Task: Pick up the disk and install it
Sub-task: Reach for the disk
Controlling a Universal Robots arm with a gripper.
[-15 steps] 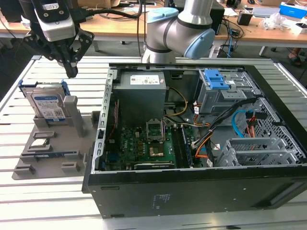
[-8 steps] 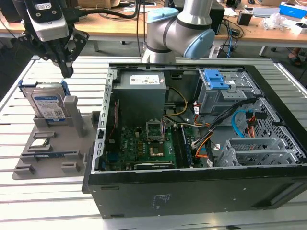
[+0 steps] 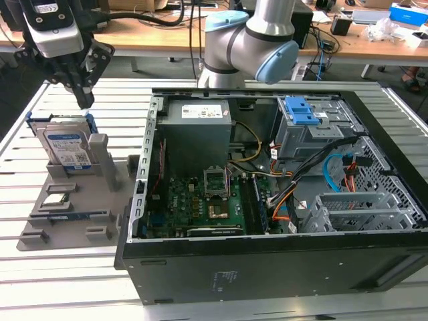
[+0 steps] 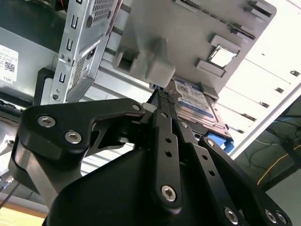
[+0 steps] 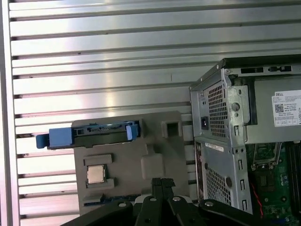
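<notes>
Where the end effector (image 3: 85, 100) hangs, the disk (image 3: 67, 144) seemingly stands below.

Found the disk (image 3: 67, 144) at about ten o'clock in the exterior view, at nine o'clock from the open computer case (image 3: 267, 274). Stood on edge in a slot of the grey holder (image 3: 87, 200), leaning back, label face toward the camera. Silver metal body, white-and-blue label, bright blue bracket around its rim. Showed edge-on (image 5: 94, 134) in the first wrist view, label-side (image 4: 193, 101) in the second wrist view.
</notes>
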